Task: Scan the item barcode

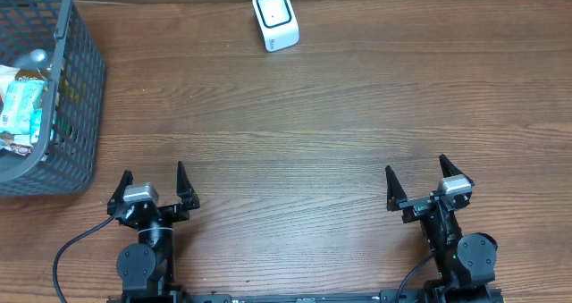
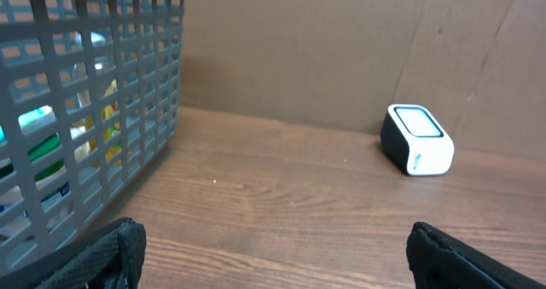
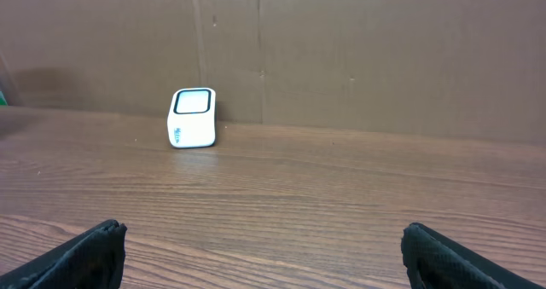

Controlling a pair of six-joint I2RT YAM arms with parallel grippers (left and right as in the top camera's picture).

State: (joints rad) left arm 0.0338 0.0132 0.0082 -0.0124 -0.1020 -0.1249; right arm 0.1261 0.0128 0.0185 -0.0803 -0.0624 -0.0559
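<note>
Both arms sit at the near edge of the table (image 1: 304,133), with the left gripper (image 1: 154,171) and the right gripper (image 1: 416,165) each spread wide and empty. The packaged items (image 1: 20,106) lie in the grey mesh basket (image 1: 85,97), ahead and to the left of the left gripper, the nearer of the two. The white barcode scanner (image 1: 275,19) stands at the far edge, roughly midway between the arms.

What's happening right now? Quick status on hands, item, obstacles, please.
Left gripper, right gripper: both open, empty. Packaged items lie in grey plastic mesh basket, none picked. White box-shaped scanner stands at far edge. Nothing blocking it.
</note>
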